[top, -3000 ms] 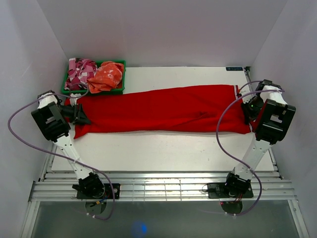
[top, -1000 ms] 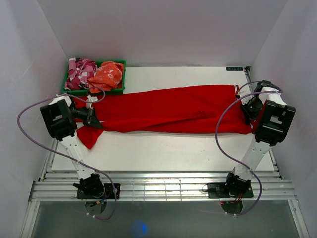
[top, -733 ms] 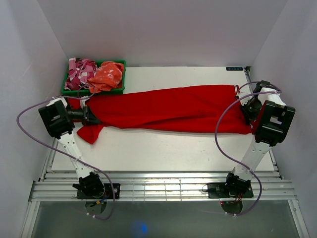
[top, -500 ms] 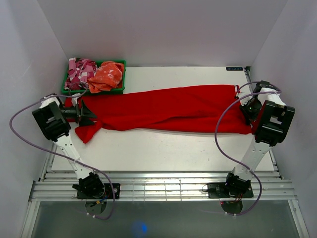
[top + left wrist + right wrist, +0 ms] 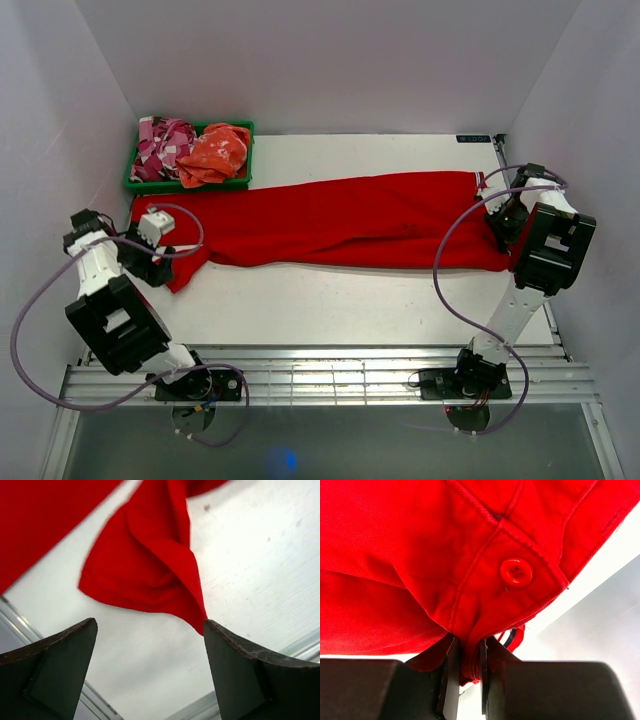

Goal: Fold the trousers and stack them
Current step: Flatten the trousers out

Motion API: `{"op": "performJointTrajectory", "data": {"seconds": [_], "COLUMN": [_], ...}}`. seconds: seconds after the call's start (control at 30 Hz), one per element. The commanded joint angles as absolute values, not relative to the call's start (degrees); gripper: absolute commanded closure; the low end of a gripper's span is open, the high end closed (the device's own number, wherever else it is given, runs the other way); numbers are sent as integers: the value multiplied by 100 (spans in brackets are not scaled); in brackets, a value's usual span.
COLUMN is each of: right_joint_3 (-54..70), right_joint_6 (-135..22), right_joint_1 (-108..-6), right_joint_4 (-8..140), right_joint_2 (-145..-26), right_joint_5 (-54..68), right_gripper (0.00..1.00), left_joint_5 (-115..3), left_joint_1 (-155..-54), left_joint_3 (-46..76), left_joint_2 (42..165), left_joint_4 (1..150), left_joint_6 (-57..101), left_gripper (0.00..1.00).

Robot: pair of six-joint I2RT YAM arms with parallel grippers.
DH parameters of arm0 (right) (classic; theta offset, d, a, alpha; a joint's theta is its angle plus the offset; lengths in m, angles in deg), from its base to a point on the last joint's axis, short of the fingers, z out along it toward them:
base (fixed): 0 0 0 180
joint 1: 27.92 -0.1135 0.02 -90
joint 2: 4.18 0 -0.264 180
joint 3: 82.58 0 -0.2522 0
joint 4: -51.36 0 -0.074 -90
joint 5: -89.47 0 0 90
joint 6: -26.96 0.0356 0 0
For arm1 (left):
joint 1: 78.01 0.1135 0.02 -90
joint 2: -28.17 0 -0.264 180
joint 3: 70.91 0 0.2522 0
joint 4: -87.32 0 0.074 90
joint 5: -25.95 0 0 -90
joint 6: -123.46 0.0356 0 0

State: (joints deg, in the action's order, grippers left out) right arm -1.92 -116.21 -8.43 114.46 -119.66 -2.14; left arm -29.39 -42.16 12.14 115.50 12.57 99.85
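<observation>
Early stage: trousers (image 5: 340,220) span the worktop (image 5: 330,300) unfolded crosswise, left hand (image 5: 149,627) open and empty, right hand (image 5: 469,650) clamping their right end.

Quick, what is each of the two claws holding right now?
Left claw: open, holding nothing.
Right claw: closed on the buttoned end of the bright red cloth trousers.
</observation>
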Motion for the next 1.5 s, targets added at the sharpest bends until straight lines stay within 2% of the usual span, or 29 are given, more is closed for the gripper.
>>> {"op": "performJointTrajectory", "data": {"seconds": [0.0,0.17,0.33,0.37,0.43,0.47,0.5,0.57,0.6,0.67,0.7,0.87,1.07,1.13,1.27,1.3,1.33,1.37,1.43,1.47], "right_joint_3": [34,34,-27,-53,-89,-115,-115,-107,-98,-80,-80,-98,78,131,157,157,157,140,148,175], "right_joint_6": [-11788,-11709,-11665,-11648,-11630,-11639,-11656,-11709,-11726,-11770,-11823,-12025,-12420,-12509,-12527,-12492,-12448,-12404,-12255,-12228], "right_joint_1": [-700,-717,-726,-726,-726,-735,-726,-726,-726,-718,-709,-604,-516,-472,-445,-463,-532,-594,-682,-743], "right_joint_4": [11223,11258,11267,11276,11311,11328,11337,11337,11311,11285,11285,11197,10864,10784,10766,10766,10766,10775,10836,10871], "right_joint_2": [-12177,-12186,-12195,-12204,-12204,-12195,-12186,-12151,-12134,-12134,-12134,-12186,-12274,-12265,-12222,-12213,-12195,-12186,-12151,-12108], "right_joint_5": [-431,-387,-370,-370,-361,-370,-361,-370,-387,-431,-466,-571,-984,-1029,-924,-862,-784,-748,-739,-756], "right_gripper": [92,92,92,92,92,92,92,92,92,92,92,92,92,92,92,88,79,59,38,15], "left_joint_5": [-3425,-3056,-3407,-3486,-3443,-3208,-2979,-2479,-2006,-1739,-1651,-1922,-1676,-1676,-2334,-2361,-2379,-2266,-2081,-1993], "left_joint_1": [-4163,-4197,-4356,-4347,-4330,-4295,-4242,-4032,-3944,-3759,-3663,-3451,-3213,-3301,-3512,-3547,-3600,-3609,-3618,-3609], "left_joint_3": [-305,-1179,-1339,-1034,-445,324,732,1610,2520,3543,4096,3953,4700,4438,2974,2759,2618,2556,2634,2669], "left_joint_2": [10983,10630,11262,11428,12034,12237,12621,13010,13256,14318,14565,15120,15983,15615,14762,14648,14560,14576,14638,14629], "left_joint_4": [2334,3074,4120,4165,3615,3246,2399,1446,458,-628,-703,-686,-686,-695,-704,-686,-660,-616,-432,-336], "left_joint_6": [11738,12408,11873,11663,10960,10723,10485,10088,10018,9528,9003,8288,7556,8213,9330,9488,9533,9429,9149,8869], "left_gripper": [2,2,2,10,61,85,100,100,100,100,100,100,100,100,100,100,100,100,100,100]}}
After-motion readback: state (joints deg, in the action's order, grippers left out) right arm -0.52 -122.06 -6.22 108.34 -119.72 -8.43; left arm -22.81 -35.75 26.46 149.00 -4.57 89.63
